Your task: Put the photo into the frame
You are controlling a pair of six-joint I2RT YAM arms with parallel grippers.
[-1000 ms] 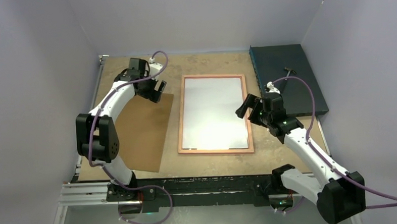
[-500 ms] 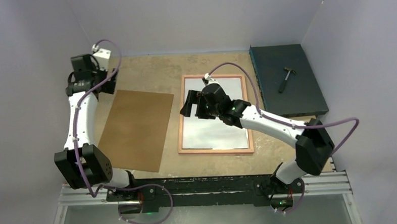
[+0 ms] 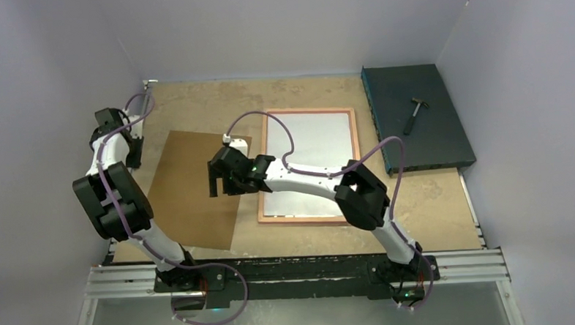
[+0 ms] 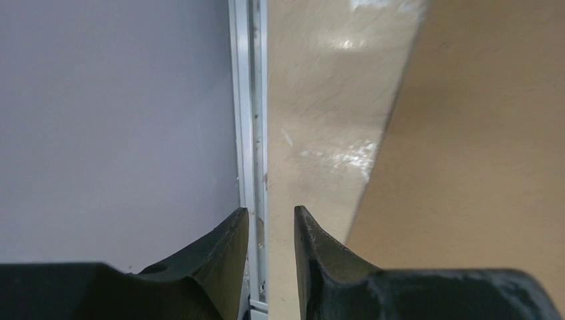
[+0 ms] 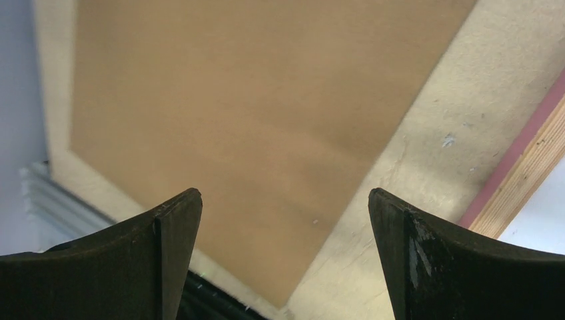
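Photo (image 3: 320,143) lying white side up inside frame (image 3: 302,220), flat on table (image 3: 209,100), right of middle. Right claw (image 5: 285,200) wide open, empty, hovering over right edge of brown board (image 3: 191,203). Left claw (image 4: 270,220) way over at table's left rim, fingers almost together, narrow gap, gripping nothing.

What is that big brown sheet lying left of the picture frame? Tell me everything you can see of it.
The brown board is a thin, flat rectangle, plain matte brown like hardboard. It lies flat on the table, slightly skewed, left of the frame, a strip of table between them. The right gripper hangs over its right edge, jaws open; it does not touch the board.
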